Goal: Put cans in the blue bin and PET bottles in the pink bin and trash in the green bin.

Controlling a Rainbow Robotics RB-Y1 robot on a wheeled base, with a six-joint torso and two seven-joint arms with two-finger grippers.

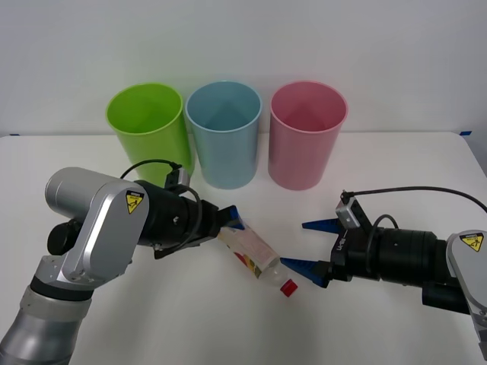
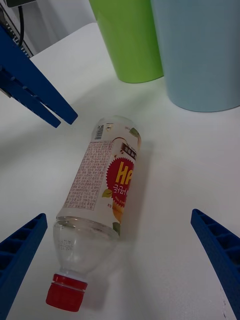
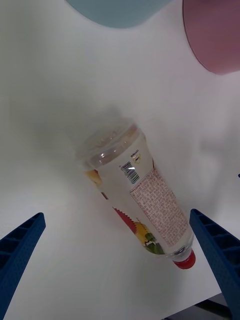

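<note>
While the lime-green [image 1: 146, 122], light blue [image 1: 224, 137] and pink plastic bins [image 1: 307, 137] line the upper frame, the clear red-capped PET bottle [image 1: 257, 258] lies on the white table [image 1: 228, 327] at lower centre, between the left gripper [image 1: 228, 220] and right gripper [image 1: 308, 247].

In the right wrist view, the blue fingers [image 2: 217, 250] gape wide, empty, flanking the bottle [image 2: 102, 185].

In the left wrist view, that gripper's fingers [image 3: 20, 245] spread wide, empty.

White table [image 1: 426, 175] bearing three bins [image 1: 224, 144], bottle [image 1: 257, 255]

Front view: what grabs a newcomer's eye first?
Three bins in a row at the back of the table: green bin, blue bin, pink bin. In front, a bottle lies on its side, red cap toward the robot. The left gripper and right gripper flank it from either end, both open.
</note>
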